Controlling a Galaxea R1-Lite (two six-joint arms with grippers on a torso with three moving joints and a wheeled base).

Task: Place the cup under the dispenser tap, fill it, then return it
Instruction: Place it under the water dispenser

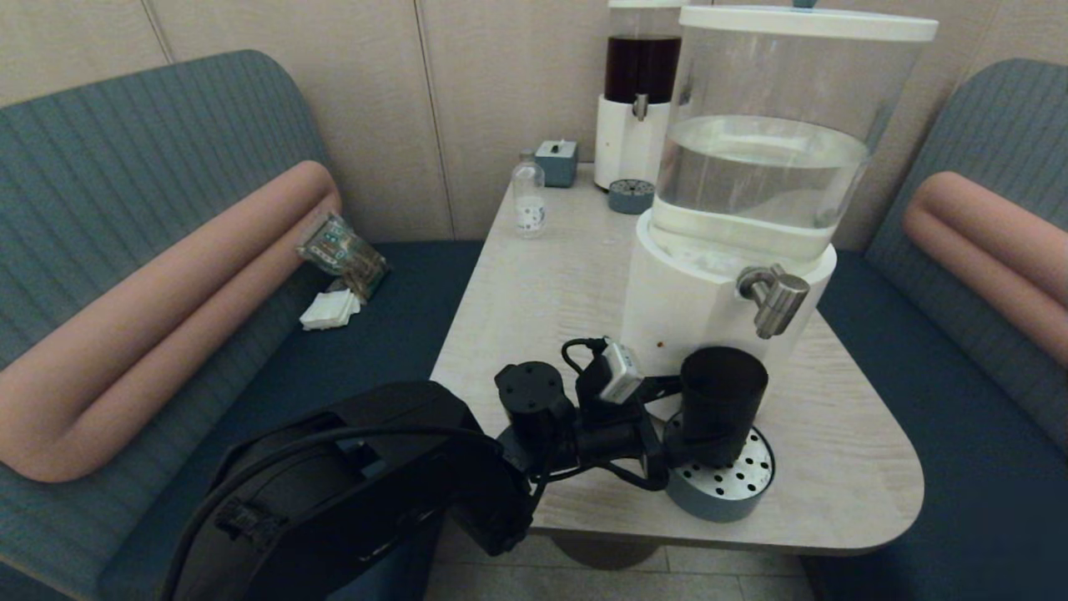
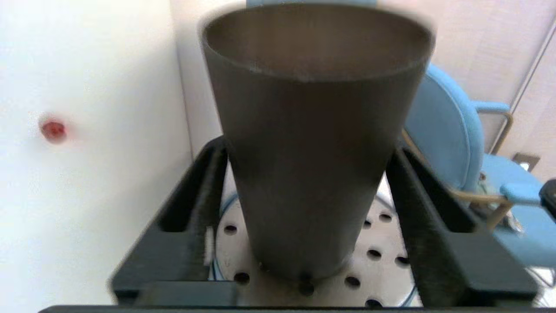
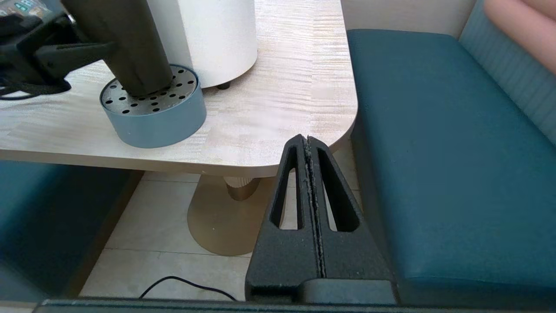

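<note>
Near-black tapered plastic cup (image 1: 722, 401) stands upright on the round grey-blue drip tray w/ perforated metal top (image 1: 734, 492), at the foot of the big white-based dispenser w/ clear tank (image 1: 751, 184). Brushed-steel dispenser tap (image 1: 776, 299) is above the cup & a bit toward the robot's right. Left gripper (image 2: 304, 204) has a finger on either side of the cup's lower half; contact can't be judged. Right gripper (image 3: 309, 150) hangs off the pale wood table (image 1: 542, 292) corner above the floor, fingers pressed together, holding nothing.
</note>
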